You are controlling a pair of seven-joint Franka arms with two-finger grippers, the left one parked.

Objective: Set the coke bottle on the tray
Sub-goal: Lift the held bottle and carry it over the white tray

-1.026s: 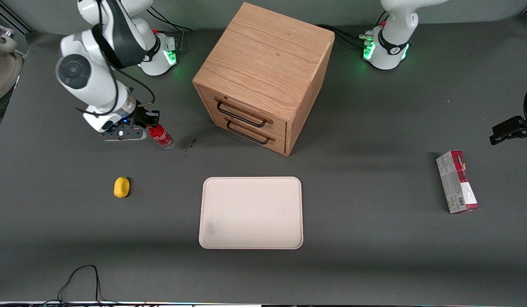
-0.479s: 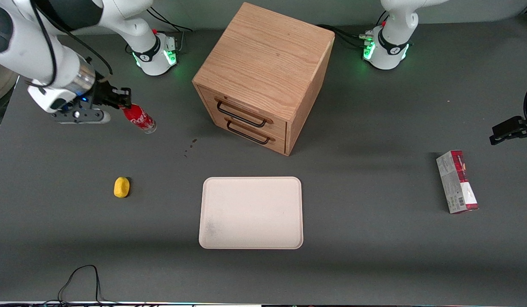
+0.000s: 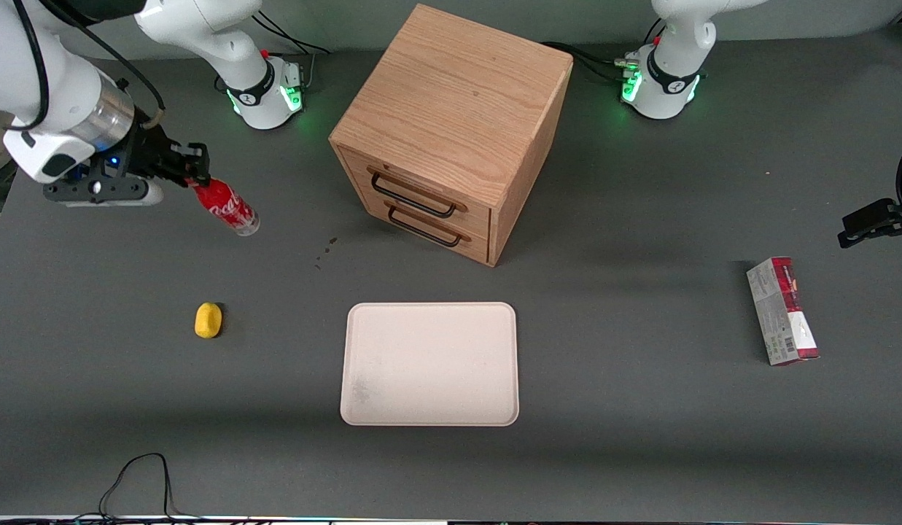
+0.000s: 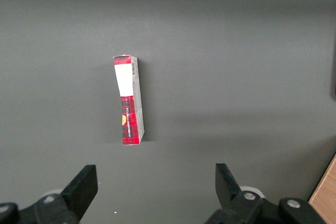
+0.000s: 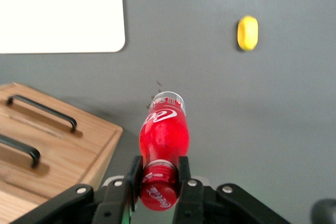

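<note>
The gripper (image 3: 192, 173) hangs above the table (image 3: 640, 437) toward the working arm's end, its fingers (image 5: 184, 174) clamped on the red cap of the coke bottle (image 3: 224, 207); the bottle is lifted clear of the surface and tilted, its clear base pointing down and toward the drawer cabinet (image 3: 451, 131); the tray (image 3: 430, 364) lies flat, nearer to the front camera than the cabinet and well apart from the bottle; a small yellow object (image 3: 208, 320) sits on the table nearer to the front camera than the bottle; a red-and-grey carton (image 3: 782, 310) lies toward the parked arm's end.
</note>
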